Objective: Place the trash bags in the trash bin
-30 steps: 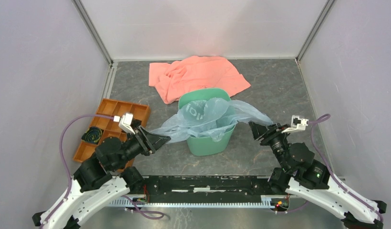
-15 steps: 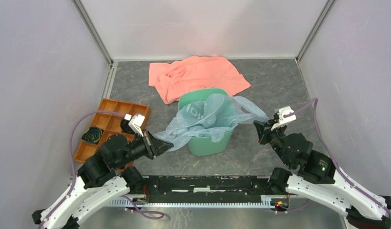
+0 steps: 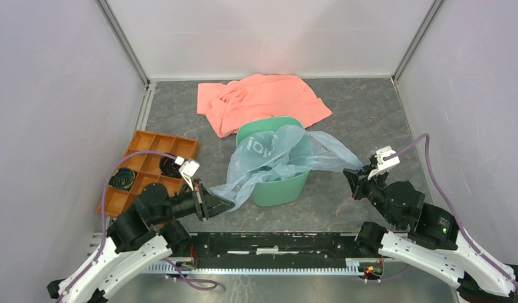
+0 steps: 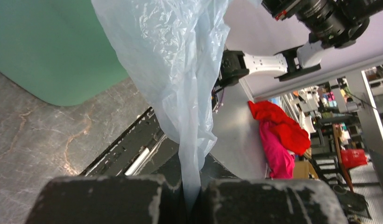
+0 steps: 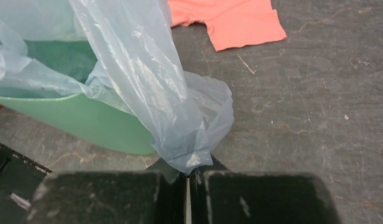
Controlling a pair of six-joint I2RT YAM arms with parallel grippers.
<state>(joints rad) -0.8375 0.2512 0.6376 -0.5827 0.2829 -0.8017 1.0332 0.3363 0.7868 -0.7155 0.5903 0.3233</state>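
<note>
The pale blue-grey trash bag (image 3: 275, 154) is draped over and into the green trash bin (image 3: 278, 189) at the table's middle, with white lettering near the bin's far rim. My left gripper (image 3: 226, 203) is shut on the bag's left corner, low by the bin's near left side; the film (image 4: 175, 70) runs up from between its jaws past the bin's wall (image 4: 49, 51). My right gripper (image 3: 352, 173) is shut on the bag's right corner (image 5: 189, 126), right of the bin (image 5: 87, 121).
A salmon-pink cloth (image 3: 259, 101) lies behind the bin, touching its far rim. An orange compartmented tray (image 3: 139, 173) with a dark coiled item stands at the left, beside my left arm. Grey walls close in the left, right and back.
My left gripper has moved right and down toward the near edge, pulling the bag's left corner lower. My right gripper has shifted a little right and down. The bag sits deeper over the bin.
</note>
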